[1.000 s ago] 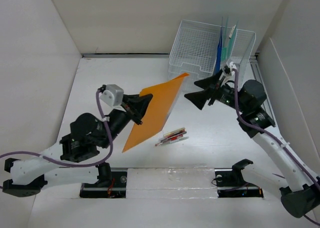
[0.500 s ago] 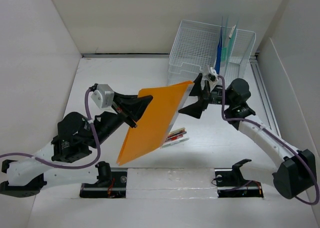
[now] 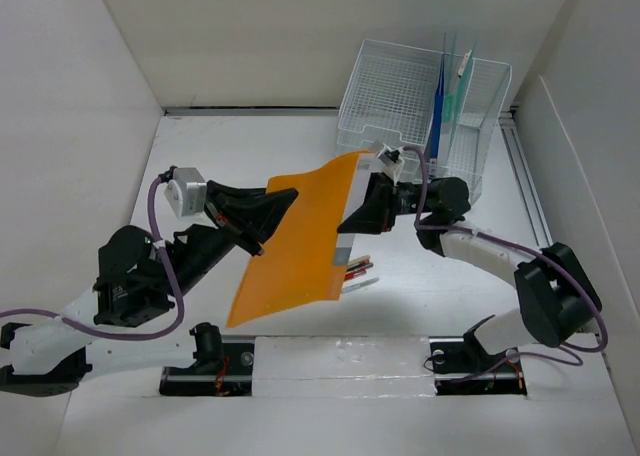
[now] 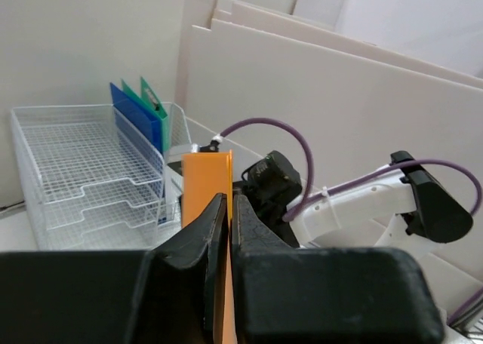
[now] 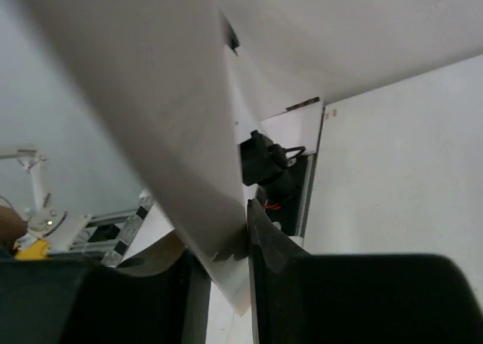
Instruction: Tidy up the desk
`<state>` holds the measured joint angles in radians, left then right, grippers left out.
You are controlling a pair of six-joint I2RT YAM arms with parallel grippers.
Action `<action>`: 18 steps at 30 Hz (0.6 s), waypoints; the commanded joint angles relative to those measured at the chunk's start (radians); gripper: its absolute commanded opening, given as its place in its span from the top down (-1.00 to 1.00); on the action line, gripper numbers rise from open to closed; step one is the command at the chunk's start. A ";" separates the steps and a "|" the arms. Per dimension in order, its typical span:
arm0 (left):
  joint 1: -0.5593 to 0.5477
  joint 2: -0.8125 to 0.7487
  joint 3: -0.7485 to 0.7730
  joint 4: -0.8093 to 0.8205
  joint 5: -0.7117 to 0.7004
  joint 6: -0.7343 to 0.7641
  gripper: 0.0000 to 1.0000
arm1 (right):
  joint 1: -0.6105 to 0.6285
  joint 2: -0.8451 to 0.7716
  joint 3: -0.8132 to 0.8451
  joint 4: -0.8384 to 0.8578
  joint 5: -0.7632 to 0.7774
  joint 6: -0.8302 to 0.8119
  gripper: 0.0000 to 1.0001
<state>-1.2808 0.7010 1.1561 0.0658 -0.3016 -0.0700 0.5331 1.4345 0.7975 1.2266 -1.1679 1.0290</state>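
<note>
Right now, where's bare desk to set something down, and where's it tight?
Free: far-left desk between the back wall and the left gripper; also the patch between the right arm's forearm and the near rail. Crowded: the middle, where orange folder, right gripper and pens bunch before the wire organizer.

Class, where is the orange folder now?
Top view: the orange folder hangs tilted over the middle of the desk, pinched by the left gripper on its left edge and the right gripper on its right, just left of the pens.
</note>
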 commanded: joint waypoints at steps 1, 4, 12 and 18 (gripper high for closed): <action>0.003 -0.034 -0.001 0.120 -0.014 -0.016 1.00 | 0.041 -0.013 0.046 0.583 0.031 0.129 0.61; 0.003 -0.052 -0.029 0.130 -0.056 -0.019 1.00 | 0.041 -0.032 0.063 0.547 0.048 0.172 1.00; 0.003 -0.087 -0.087 0.079 -0.236 -0.102 0.73 | -0.019 -0.310 0.139 -0.423 0.234 -0.345 1.00; 0.003 -0.150 -0.117 -0.029 -0.471 -0.235 -0.71 | -0.030 -0.444 0.433 -1.268 0.682 -0.791 1.00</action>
<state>-1.2758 0.5922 1.0679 0.0868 -0.6422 -0.2218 0.5144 1.0302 1.1248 0.3763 -0.8177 0.4911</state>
